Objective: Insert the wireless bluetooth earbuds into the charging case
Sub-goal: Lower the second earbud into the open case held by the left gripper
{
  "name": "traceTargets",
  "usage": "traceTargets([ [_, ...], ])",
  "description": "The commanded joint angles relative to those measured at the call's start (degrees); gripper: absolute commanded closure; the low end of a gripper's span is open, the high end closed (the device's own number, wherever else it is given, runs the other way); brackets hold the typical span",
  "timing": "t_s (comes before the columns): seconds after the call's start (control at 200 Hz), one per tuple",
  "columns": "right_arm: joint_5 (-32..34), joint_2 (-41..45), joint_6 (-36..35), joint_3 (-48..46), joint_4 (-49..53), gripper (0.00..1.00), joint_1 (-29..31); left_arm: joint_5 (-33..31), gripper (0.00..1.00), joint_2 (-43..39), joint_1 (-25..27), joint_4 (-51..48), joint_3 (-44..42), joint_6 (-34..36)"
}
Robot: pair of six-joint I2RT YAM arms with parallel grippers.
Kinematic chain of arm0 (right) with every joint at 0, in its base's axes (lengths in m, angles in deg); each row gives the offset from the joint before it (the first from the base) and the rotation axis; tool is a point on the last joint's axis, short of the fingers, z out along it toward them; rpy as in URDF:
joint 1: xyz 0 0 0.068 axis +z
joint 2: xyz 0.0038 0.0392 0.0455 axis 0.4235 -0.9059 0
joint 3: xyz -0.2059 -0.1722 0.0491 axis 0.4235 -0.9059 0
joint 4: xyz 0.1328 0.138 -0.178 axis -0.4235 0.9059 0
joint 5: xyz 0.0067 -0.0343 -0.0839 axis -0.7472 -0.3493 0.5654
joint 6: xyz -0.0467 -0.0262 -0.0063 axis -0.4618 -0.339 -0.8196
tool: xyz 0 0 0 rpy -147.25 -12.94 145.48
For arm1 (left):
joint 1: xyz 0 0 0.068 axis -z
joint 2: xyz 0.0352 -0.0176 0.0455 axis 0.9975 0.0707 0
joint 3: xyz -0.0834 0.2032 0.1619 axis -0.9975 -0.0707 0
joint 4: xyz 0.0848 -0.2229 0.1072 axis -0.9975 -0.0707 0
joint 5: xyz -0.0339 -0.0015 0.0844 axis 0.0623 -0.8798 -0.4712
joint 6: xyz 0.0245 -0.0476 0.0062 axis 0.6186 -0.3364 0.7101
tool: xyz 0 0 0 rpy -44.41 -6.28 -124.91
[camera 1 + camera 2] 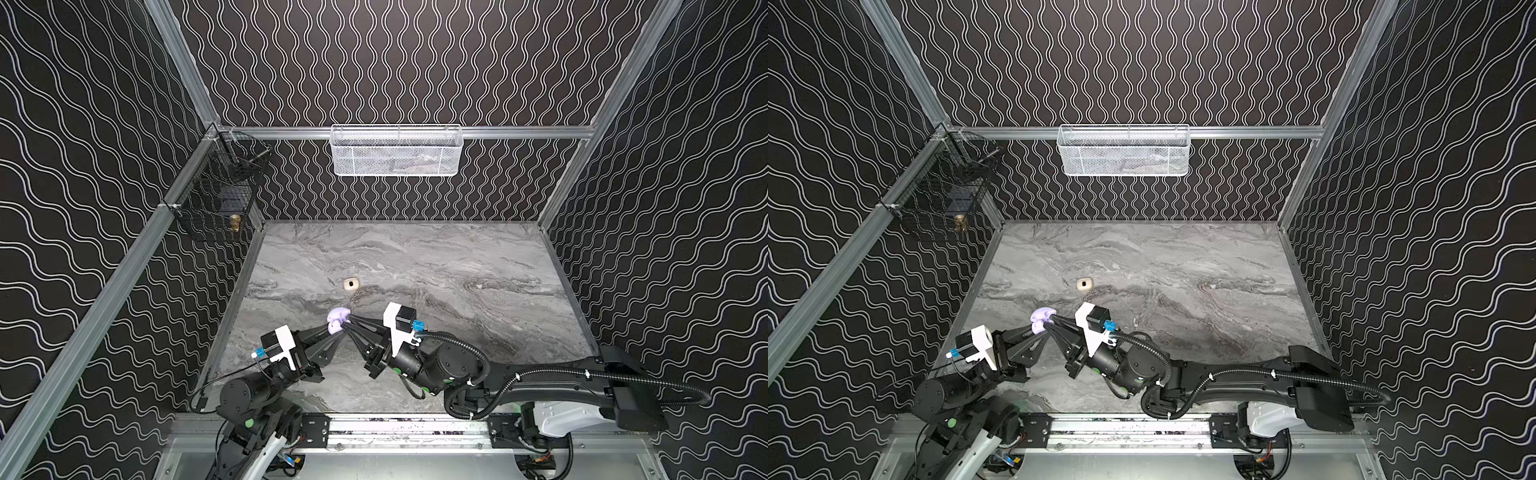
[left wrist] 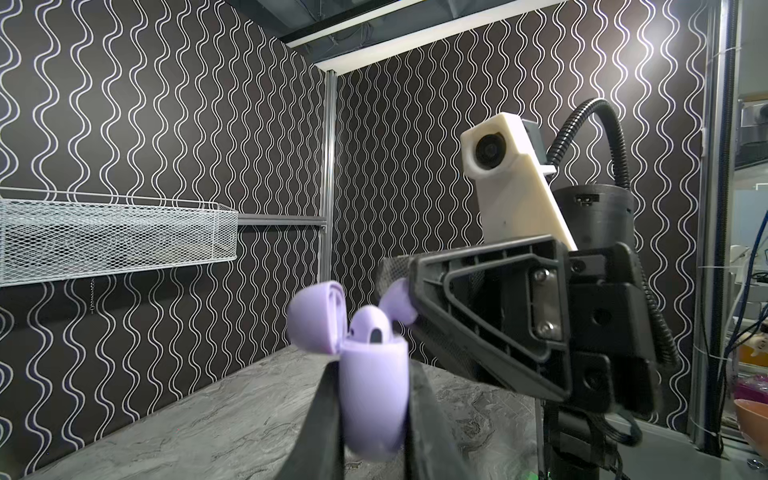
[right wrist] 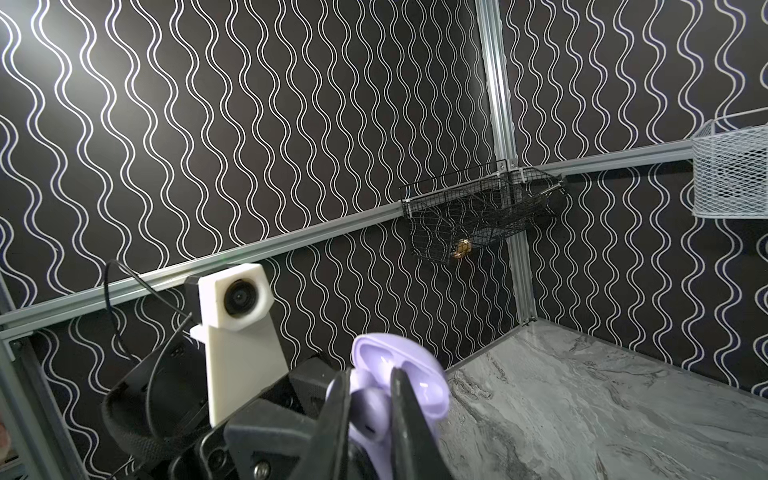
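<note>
A lavender charging case [image 2: 372, 395] with its lid [image 2: 311, 316] swung open is held upright above the marble table, and my left gripper [image 2: 372, 365] is shut on its body. One lavender earbud [image 2: 370, 328] sits in the case. My right gripper [image 3: 368, 378] is shut on a second lavender earbud [image 3: 368, 409], held at the case's open top against the lid [image 3: 415, 374]. In both top views the two grippers meet at the case [image 1: 337, 320] [image 1: 1041, 320], the left gripper [image 1: 338, 332] from the near left and the right gripper [image 1: 349, 320] from the near right.
A small cream pebble-like case [image 1: 351, 284] lies closed on the table [image 1: 457, 270], a little beyond the grippers. On the back wall hangs a white mesh basket [image 1: 395, 149]. A black wire basket [image 1: 220, 187] is fixed in the far left corner.
</note>
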Motion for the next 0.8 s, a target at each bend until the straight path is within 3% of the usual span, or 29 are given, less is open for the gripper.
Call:
traceTargets([
  [0.0,0.29,-0.19,0.64,0.24,-0.18,0.87,0.16,0.79,1.0,-0.31,0.04,3.63,0.05,0.62],
  [0.385,1.02,-1.08,0.16,1.87,2.45,0.73,0.31,2.09,1.0,-1.18,0.05,2.87,0.54,1.6],
  [0.791,4.47,3.37,-1.0,-1.72,3.01,0.44,1.26,1.36,1.0,-1.95,0.03,0.27,0.94,2.88],
])
